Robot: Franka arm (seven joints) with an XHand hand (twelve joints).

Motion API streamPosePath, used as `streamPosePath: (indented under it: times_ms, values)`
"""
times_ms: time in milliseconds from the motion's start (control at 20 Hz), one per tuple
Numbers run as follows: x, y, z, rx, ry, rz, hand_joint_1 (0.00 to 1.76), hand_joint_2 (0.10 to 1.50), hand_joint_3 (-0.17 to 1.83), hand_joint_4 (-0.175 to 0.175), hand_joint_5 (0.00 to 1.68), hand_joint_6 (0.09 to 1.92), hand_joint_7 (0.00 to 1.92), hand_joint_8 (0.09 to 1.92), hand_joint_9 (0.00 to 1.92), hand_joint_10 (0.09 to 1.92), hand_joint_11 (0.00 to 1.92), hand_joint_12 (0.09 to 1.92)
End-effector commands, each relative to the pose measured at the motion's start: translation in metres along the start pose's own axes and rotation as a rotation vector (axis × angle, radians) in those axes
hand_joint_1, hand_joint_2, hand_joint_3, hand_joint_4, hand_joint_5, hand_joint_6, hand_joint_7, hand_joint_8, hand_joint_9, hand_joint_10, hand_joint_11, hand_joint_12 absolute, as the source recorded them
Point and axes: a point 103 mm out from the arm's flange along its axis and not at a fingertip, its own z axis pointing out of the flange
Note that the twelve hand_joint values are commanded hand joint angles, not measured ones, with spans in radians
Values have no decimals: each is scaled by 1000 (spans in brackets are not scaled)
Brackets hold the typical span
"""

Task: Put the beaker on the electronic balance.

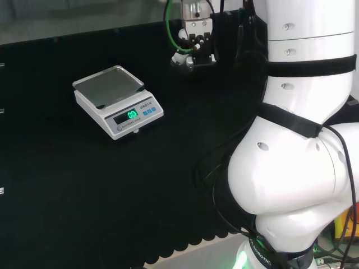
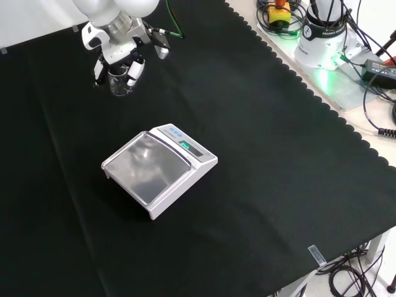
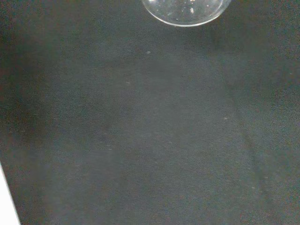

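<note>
Gripping a clear beaker [image 2: 120, 81] between curled fingers, the hand [image 2: 117, 62] sits at the front view's upper left. The electronic balance [image 2: 159, 170] stands well apart on the black cloth [image 2: 278, 154], its pan bare.

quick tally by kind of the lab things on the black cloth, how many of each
beaker: 1, clear, between the fingers of the hand
balance: 1, white, with a bare metal pan
total: 2
</note>
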Motion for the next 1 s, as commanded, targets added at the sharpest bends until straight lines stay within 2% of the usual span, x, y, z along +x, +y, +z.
streamPosePath:
  times_ms: [50, 250, 450, 1000]
  values:
    - [22, -5, -12, 12, -20, -16, 1116, 1141, -175, -175, 548, 160, 831, 715, 1431, 461, 1580, 734]
    - [28, -8, -13, 23, -25, -18, 1110, 1139, -175, -175, 531, 162, 806, 742, 1430, 458, 1564, 753]
    - [41, -10, -20, 4, -12, -38, 1102, 1136, -175, -175, 514, 157, 794, 747, 1432, 457, 1555, 757]
    - [107, -1, -37, -10, -56, -170, 1096, 1134, -175, -175, 497, 149, 778, 758, 1433, 449, 1543, 765]
